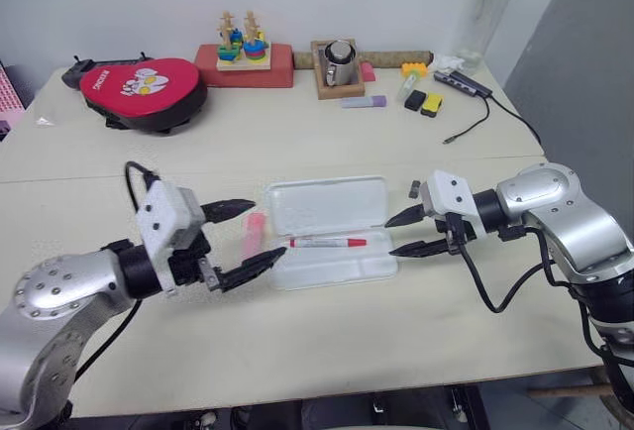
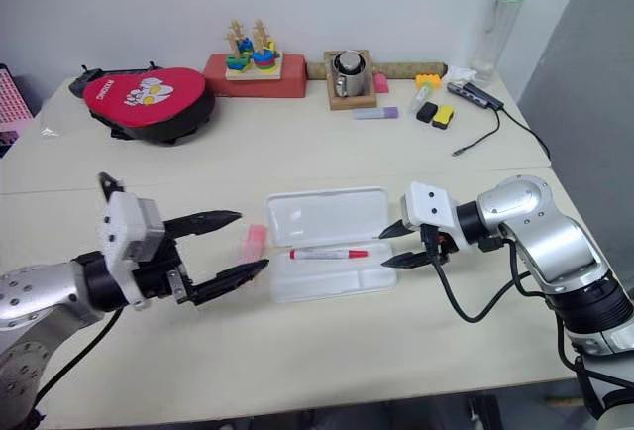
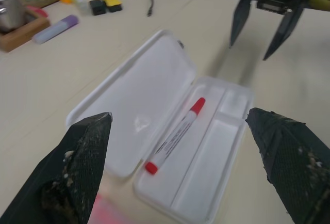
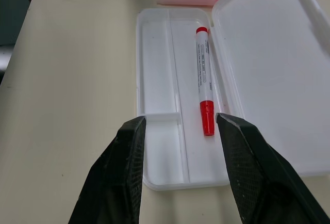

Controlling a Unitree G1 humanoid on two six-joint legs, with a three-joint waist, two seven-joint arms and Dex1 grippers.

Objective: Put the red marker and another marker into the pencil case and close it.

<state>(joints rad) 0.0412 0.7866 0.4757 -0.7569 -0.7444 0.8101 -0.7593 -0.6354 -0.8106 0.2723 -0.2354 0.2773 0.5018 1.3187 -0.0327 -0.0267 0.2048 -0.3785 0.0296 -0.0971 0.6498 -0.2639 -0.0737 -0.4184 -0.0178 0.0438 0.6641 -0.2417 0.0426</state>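
Pencil case (image 1: pixel 332 207) lies open on the tabletop (image 1: pixel 297 341), lid folded flat on the far side, tray on the near side. Red marker (image 1: pixel 328 243) is inside the tray, in the long compartment next to the hinge, lying lengthwise, red cap toward the robot's right. Narrower compartments on the near side of the tray have nothing in them.

Pink highlighter (image 1: pixel 255 233) is out of the case, flat on the tabletop just beside the case's left end, roughly crosswise to the red marker.

Left tool (image 1: pixel 243 242): fingers spread wide, nothing between them, raised above the tabletop near the case's left end; the highlighter sits between and below the fingers as seen from the head views. No contact with highlighter or case visible.

Right tool (image 2: pixel 391 246): fingers part-spread, holding nothing, at the right end of the case, tips pointing toward it. Right wrist view looks down the tray with the marker's cap end nearest the fingers (image 4: pixel 111 172). Can't tell if the tips touch the case edge.

Far side of tabletop: red heart-shaped pad (image 1: pixel 144 88), red base with stacking toy (image 1: pixel 243 58), metal mug on a wooden coaster (image 1: pixel 339 65), purple marker (image 1: pixel 365 101), yellow and black blocks (image 1: pixel 424 102), USB hub with cable (image 1: pixel 466 83), clear bottle with green lid (image 1: pixel 490 14).
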